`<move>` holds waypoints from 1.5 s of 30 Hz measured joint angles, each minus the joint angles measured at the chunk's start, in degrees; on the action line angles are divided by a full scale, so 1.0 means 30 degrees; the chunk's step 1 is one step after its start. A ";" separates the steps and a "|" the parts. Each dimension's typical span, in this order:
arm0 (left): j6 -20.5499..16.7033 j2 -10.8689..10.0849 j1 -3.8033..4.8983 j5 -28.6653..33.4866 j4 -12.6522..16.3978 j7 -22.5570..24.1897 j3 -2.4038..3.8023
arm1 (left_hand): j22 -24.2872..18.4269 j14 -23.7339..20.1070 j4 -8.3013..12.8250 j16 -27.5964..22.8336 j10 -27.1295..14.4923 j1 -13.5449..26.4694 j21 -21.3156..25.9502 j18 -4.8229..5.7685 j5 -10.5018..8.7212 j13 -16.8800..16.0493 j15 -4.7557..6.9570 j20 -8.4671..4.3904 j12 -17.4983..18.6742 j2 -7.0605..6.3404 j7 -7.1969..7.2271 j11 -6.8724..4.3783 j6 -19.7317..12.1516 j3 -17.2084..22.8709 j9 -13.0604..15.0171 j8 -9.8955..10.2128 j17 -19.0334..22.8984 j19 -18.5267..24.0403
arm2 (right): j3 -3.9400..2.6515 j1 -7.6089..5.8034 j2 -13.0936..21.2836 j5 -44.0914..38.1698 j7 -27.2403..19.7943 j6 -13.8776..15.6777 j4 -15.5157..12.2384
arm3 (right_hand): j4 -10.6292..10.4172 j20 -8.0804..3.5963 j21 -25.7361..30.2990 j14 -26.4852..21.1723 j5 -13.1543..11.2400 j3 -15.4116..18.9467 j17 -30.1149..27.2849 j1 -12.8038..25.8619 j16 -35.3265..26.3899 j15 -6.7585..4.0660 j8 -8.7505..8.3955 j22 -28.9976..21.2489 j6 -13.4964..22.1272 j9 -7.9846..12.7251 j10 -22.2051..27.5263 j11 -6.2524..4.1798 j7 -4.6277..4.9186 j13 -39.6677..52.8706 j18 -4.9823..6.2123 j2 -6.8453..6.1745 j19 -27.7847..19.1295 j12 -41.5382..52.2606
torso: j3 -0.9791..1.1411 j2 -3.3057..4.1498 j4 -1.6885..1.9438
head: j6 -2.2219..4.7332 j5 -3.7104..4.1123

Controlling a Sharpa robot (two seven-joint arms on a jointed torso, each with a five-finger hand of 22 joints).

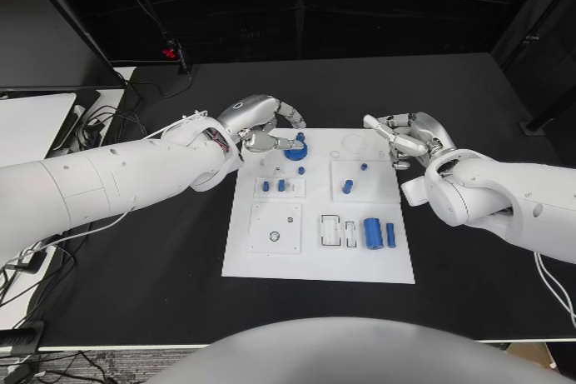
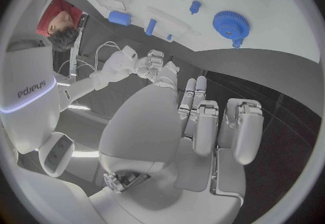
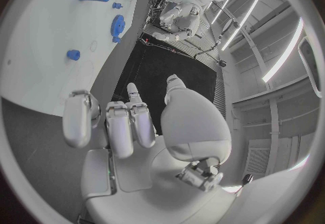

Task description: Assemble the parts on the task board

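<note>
**A:** Which hand stood nearer the work?

**B:** The left hand [image 1: 266, 127] hovered over the far left corner of the task board [image 1: 240, 263], with the blue gear [image 1: 295, 152] just beside its fingertips, on the side toward the robot. The right hand [image 1: 406, 136] hung off the board's far right corner, farther from the gear. Both hands held nothing, their fingers loosely curled and apart.

**A:** And the other parts?

**B:** Two blue cylinders [image 1: 374, 231] lay side by side in the near right section, long axes running toward and away from the robot. A smaller blue peg [image 1: 347, 185] rested on the plate above them. Small blue pieces [image 1: 263, 184] sat on the left middle plate. The near left plate [image 1: 275, 228] showed a round hole with nothing in it.

**A:** The likely next grasp?

**B:** Probably the gear, by the left hand.
</note>
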State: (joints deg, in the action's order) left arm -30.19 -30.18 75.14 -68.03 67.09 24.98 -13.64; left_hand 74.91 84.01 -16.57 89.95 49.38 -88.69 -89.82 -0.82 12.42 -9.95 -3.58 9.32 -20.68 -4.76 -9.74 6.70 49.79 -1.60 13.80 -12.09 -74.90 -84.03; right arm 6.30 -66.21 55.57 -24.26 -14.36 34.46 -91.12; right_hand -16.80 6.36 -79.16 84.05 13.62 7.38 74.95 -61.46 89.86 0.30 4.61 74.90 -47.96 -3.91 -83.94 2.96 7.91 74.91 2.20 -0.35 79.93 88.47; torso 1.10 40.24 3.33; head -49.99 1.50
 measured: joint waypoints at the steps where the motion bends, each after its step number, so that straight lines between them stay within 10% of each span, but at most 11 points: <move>1: -0.0016 0.0113 -0.0037 -0.0587 -0.0114 0.0033 0.0001 | -0.0001 0.0000 0.0015 0.0000 0.0081 -0.0050 0.0000 0.0001 -0.0296 0.0153 0.0000 0.0000 0.0043 -0.0033 0.0075 0.0036 0.0073 0.0152 -0.0135 0.0102 -0.0001 0.0000 | 0.0000 0.0007 -0.0003 0.0005 -0.0019 0.0005 0.0002 | 0.0000 0.0000 0.0000 0.0000 0.0000 0.0000 0.0000 0.0000 0.0000 0.0000 0.0000 0.0000 0.0000 0.0000 0.0000 0.0000 0.0001 0.0000 0.0000 0.0000 0.0000 0.0000 | -0.0002 -0.0002 0.0000 | 0.0000 -0.0013; 15: 0.0279 0.1359 -0.0442 -0.5816 -0.1553 0.0318 0.0004 | -0.0001 0.0000 0.0034 0.0000 0.0464 -0.0929 0.0000 -0.0002 -0.2369 0.1453 0.0000 -0.0001 0.0387 -0.0159 -0.0005 0.0082 0.0742 0.1381 -0.1239 0.0948 0.0000 0.0000 | 0.0000 0.0033 -0.0034 0.0070 -0.0160 0.0047 0.0034 | 0.0000 0.0000 0.0000 0.0000 0.0000 0.0000 -0.0004 -0.0028 0.0000 0.0000 0.0000 0.0000 0.0000 0.0000 0.0000 0.0001 0.0000 0.0000 -0.0001 0.0028 0.0000 0.0000 | 0.0005 -0.0018 -0.0002 | 0.0086 -0.0048; 45: 0.1582 0.2236 -0.0668 -0.9039 -0.2644 0.0135 0.0008 | -0.0001 0.0000 0.0140 0.0000 0.0669 -0.1838 0.0000 -0.0002 -0.2668 0.2059 0.0001 -0.0001 0.0592 -0.0362 0.0065 0.0011 0.1222 0.2170 -0.1706 0.1168 0.0000 0.0000 | 0.0000 0.0039 -0.0083 0.0102 -0.0133 0.0046 0.0066 | 0.0000 0.0000 0.0000 0.0000 0.0000 0.0000 -0.0008 -0.0100 0.0000 0.0001 0.0000 0.0000 0.0000 0.0000 0.0000 0.0001 0.0000 0.0000 0.0000 0.0100 0.0000 0.0000 | 0.0016 -0.0020 -0.0011 | 0.0070 -0.0084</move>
State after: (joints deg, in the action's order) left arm -25.45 -23.48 73.14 -95.15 59.16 25.38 -13.62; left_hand 74.91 84.01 -16.15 89.95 51.39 -94.20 -89.82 -0.83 4.42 -3.77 -3.57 9.32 -18.90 -5.85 -9.55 6.74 53.46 4.91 8.68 -8.59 -74.90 -84.03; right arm 6.30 -66.09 55.32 -23.95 -14.76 34.60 -90.92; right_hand -16.80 6.36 -79.16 84.05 13.62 7.38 74.92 -61.76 89.86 0.30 4.61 74.90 -47.95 -3.91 -83.94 2.97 7.91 74.91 2.20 -0.05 79.93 88.47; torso 1.15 40.18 3.30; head -49.78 1.25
